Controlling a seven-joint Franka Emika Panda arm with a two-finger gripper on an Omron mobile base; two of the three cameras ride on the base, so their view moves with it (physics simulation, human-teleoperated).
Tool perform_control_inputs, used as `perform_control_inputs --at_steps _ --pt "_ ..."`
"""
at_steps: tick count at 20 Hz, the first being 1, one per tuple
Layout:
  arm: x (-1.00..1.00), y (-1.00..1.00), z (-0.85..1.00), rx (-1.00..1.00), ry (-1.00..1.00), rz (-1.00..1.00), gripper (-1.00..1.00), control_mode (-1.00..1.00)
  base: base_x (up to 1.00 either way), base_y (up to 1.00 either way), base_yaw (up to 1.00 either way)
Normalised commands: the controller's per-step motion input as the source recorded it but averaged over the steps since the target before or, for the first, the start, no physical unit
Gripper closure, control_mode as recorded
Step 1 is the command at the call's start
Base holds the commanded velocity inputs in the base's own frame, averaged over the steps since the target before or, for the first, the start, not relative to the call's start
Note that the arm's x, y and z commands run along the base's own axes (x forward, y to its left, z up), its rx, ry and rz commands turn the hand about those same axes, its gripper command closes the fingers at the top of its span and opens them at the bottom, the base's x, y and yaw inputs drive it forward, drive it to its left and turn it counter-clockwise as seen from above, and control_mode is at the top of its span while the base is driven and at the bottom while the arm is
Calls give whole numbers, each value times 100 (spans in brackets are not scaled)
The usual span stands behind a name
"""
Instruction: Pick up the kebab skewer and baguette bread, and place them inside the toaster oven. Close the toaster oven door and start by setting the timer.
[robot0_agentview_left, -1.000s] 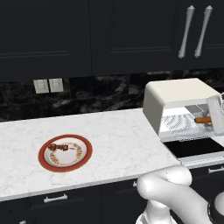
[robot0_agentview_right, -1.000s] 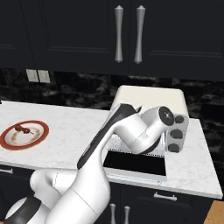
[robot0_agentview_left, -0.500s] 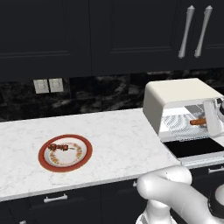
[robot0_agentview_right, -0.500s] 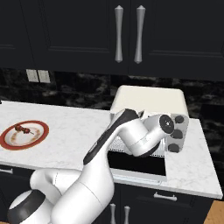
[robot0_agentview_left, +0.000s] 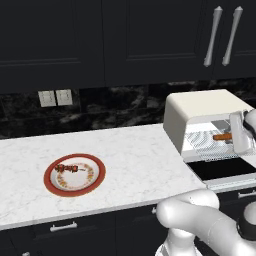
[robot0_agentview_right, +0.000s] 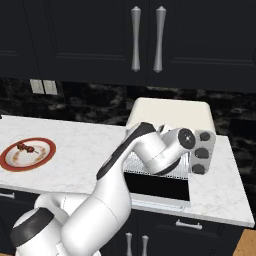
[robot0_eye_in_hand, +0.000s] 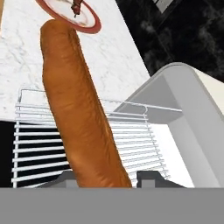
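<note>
Clamped on one end of the slim, smooth orange-brown baguette bread (robot0_eye_in_hand: 78, 113), the two-finger hand (robot0_eye_in_hand: 104, 177), dark tips pressing either side of the loaf at the bottom of the hand view. Carried lengthwise out ahead of the hand, apparently so as to slide along the wire rack (robot0_eye_in_hand: 140, 144) rather than jam across the mouth. Held just above the rack at the opening of the cream-beige boxy toaster oven (robot0_agentview_left: 205, 107); contact with the wires not possible to judge. Seen from the left base view as a short orange stub (robot0_agentview_left: 222, 136) just inside the lit cavity.

Dark glass toaster oven door (robot0_agentview_left: 222, 169) dropped flat in front, leaving the way in free. Left waiting well apart on the white marble tabletop (robot0_agentview_left: 130, 165): the short kebab skewer (robot0_agentview_left: 66, 168) with reddish-brown chunks, lying on the red-rimmed round plate (robot0_agentview_left: 92, 182).

Arm swung far to the right, elbow bent in front of the oven, wrist at the cavity and beside the knobs (robot0_agentview_right: 202, 152) from the right base view.
</note>
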Motion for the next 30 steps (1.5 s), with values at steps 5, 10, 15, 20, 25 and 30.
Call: perform_control_inputs --at_steps 5,10,15,20,25,30 --pt "2 0 -14 -6 -3 -8 100 -100 0 0 0" --pt "5 0 -13 -1 -3 -5 100 -100 0 0 0" --pt "7 0 -2 0 -1 -1 100 -100 0 0 0" --pt "3 0 -2 -1 -3 0 100 -100 0 0 0" --pt "9 0 0 -4 -4 0 100 -100 0 0 0" --pt "4 0 -2 -5 0 0 -100 -100 0 0 0"
